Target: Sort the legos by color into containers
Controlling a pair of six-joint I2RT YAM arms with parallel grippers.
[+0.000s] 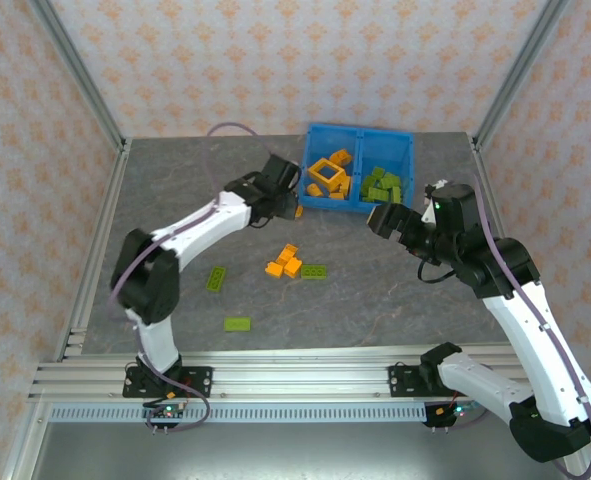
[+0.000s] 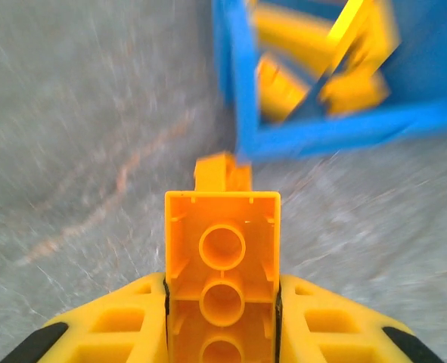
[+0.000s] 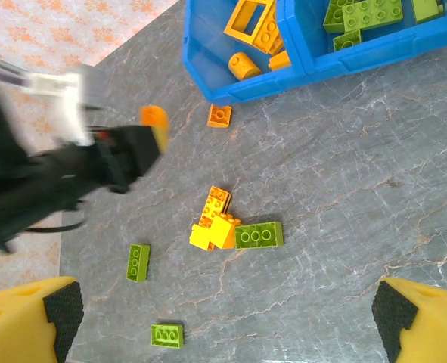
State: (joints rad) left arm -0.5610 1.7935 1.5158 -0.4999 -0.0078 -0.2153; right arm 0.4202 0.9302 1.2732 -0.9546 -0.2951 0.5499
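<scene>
My left gripper [image 1: 283, 186] is shut on an orange lego brick [image 2: 222, 261], held hollow side up just in front of the blue bin [image 1: 361, 131]. The bin's left container holds orange legos [image 1: 329, 178] and its right container green ones [image 1: 383, 185]. A small orange brick [image 2: 223, 172] lies on the table next to the bin's wall [image 2: 336, 132]. My right gripper [image 1: 389, 219] hangs open above the table, with nothing between its fingers [image 3: 34, 318]. Below it lie an orange cluster [image 3: 217, 223] and a green brick [image 3: 259, 235] touching it.
Two more green bricks [image 3: 138, 262] [image 3: 167, 335] lie apart on the grey table toward the near left. The left arm [image 3: 57, 174] reaches across the left side of the right wrist view. Metal posts and patterned walls enclose the table.
</scene>
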